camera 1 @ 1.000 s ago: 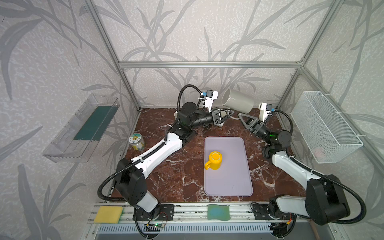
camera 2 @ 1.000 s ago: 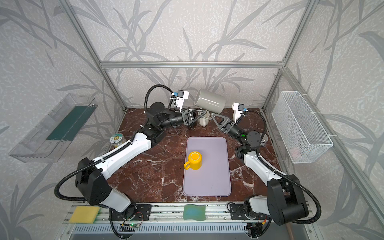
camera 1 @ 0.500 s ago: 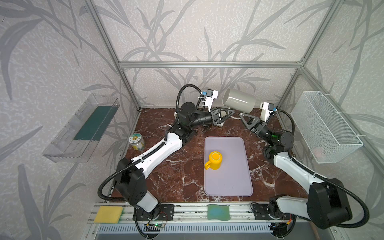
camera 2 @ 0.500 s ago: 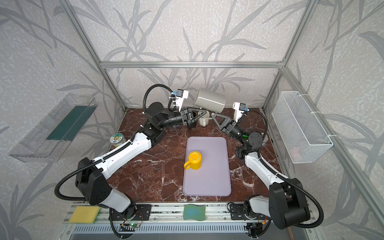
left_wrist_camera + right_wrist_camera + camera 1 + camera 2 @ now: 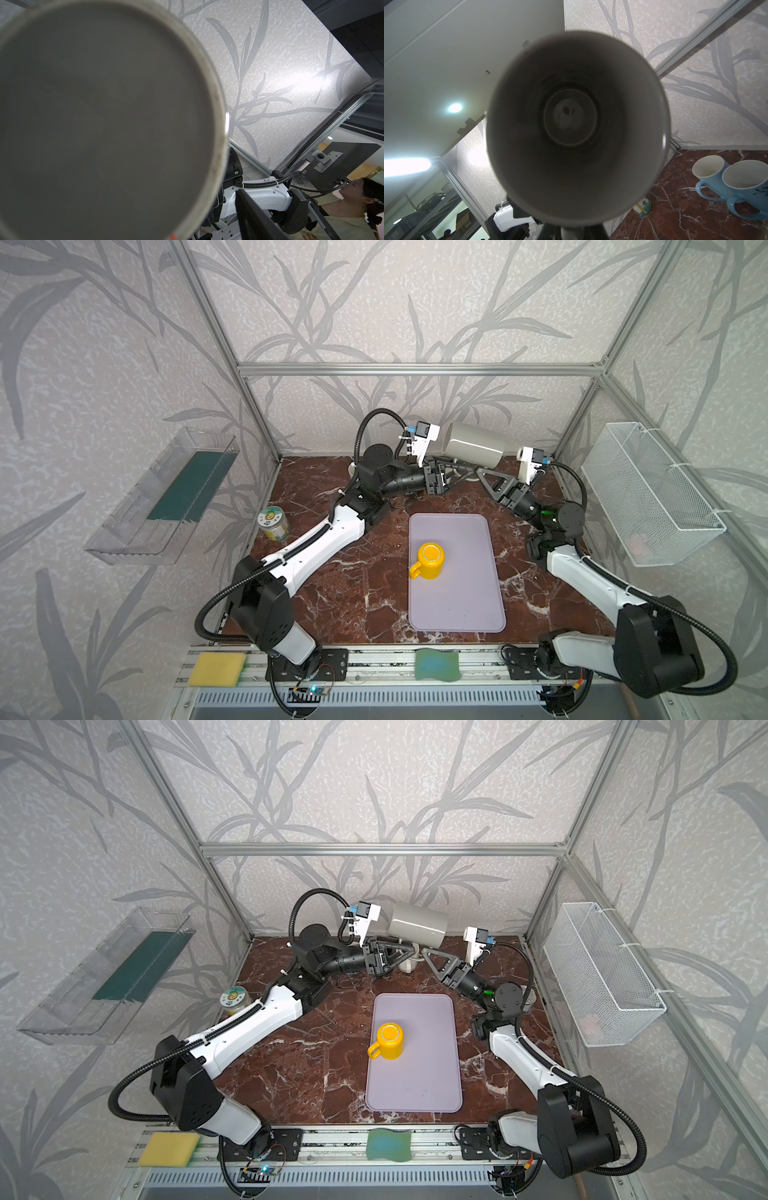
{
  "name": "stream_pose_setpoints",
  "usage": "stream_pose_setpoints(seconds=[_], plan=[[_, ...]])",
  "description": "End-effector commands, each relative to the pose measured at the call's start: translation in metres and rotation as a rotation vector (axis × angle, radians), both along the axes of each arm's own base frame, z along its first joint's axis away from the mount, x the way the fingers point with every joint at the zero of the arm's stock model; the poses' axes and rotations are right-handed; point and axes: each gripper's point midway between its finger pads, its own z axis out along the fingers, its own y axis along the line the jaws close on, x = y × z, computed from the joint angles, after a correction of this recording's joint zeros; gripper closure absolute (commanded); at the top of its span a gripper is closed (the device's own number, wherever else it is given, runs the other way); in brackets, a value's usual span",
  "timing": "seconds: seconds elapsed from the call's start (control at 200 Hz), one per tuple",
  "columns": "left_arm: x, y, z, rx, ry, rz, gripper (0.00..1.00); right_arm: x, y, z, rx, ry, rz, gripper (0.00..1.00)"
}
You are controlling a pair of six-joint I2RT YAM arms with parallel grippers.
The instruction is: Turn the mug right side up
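1. The left gripper (image 5: pixel 467 472) is what has changed most. A second ago its jaws were pinched together under the grey mug (image 5: pixel 473 445). Now, in both top views, they look parted. I cannot tell whether either finger touches the mug.
2. The right gripper (image 5: pixel 428 952) has closed a little further, clamped on the mug's handle (image 5: pixel 572 231). In the right wrist view its dark fingers (image 5: pixel 595 232) sit on either side of the handle.
3. The grey mug (image 5: pixel 417 925) has barely moved since the earlier frames. It hangs in the air at the back of the workspace, between the two wrists and beyond the far end of the lilac mat (image 5: pixel 457 605).
4. It lies on its side, roughly level, so it is neither upright nor inverted. The handle is on its underside.
5. Its base (image 5: pixel 104 116) faces the left wrist camera. The base is a flat grey disc with a pale, brown-flecked ring round the edge.
6. Its mouth (image 5: pixel 577 116) faces the right wrist camera. The inside is dark, with a glossy spot at the bottom.
7. The body is a plain, tall grey cylinder.
8. Lower down, a yellow mug (image 5: pixel 430 560) stands on the mat on the marble table (image 5: pixel 353 580). Two blue mugs (image 5: pixel 710 176) stand touching at the back of the table.
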Motion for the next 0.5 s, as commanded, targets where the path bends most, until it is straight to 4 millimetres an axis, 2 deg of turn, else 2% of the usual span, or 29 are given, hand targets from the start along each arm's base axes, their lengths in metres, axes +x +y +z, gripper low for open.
stream_pose_setpoints(seconds=[0.0,0.28,0.495], plan=[[-0.009,0.007,0.008,0.019,-0.042,0.014,0.27,-0.018,-0.009,0.026,0.044,-0.133,-0.034,1.0],[0.001,0.014,-0.027,0.134,0.002,0.108,0.26,-0.023,-0.009,0.002,0.026,-0.077,-0.026,1.0],[0.004,0.017,-0.063,0.191,0.048,0.142,0.26,-0.027,-0.011,-0.02,0.005,-0.026,-0.041,1.0]])
